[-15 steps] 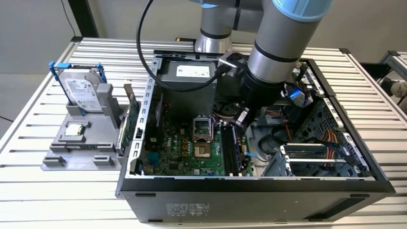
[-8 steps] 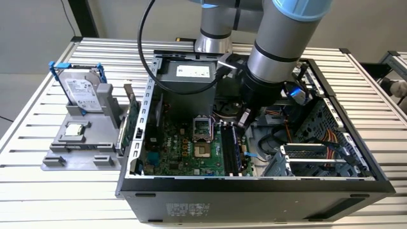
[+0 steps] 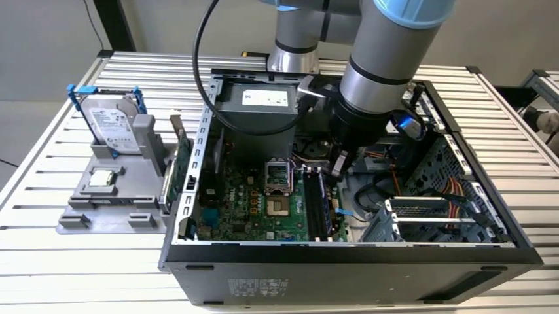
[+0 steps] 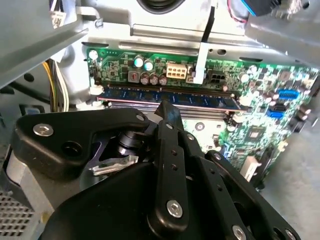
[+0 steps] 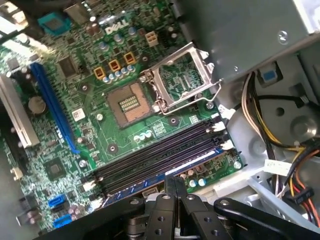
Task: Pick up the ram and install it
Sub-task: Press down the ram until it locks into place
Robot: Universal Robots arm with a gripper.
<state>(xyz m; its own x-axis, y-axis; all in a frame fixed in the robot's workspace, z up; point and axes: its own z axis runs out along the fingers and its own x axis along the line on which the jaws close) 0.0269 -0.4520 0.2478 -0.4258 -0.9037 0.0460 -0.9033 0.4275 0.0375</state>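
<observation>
The ram (image 4: 200,98) is a long dark-blue stick standing on edge in a slot at the rim of the green motherboard (image 4: 260,125). It appears as a blue strip (image 5: 150,179) beside the black empty slots (image 5: 160,155) in the first wrist view. My gripper (image 4: 164,106) is shut, its two black fingers pressed together. The tips sit on or just above the ram's top edge, about mid-length, crosswise to the stick. In the exterior view the gripper (image 3: 338,171) reaches down into the open computer case (image 3: 349,261), over the ram (image 3: 333,206).
A power supply (image 3: 258,108) and the open processor socket (image 3: 275,176) lie close to the slots. Cable bundles (image 3: 436,190) fill the case's right side in the exterior view. Outside the case, a grey fixture (image 3: 105,203) holds a silver hard drive (image 3: 114,127) and a green card (image 3: 179,173).
</observation>
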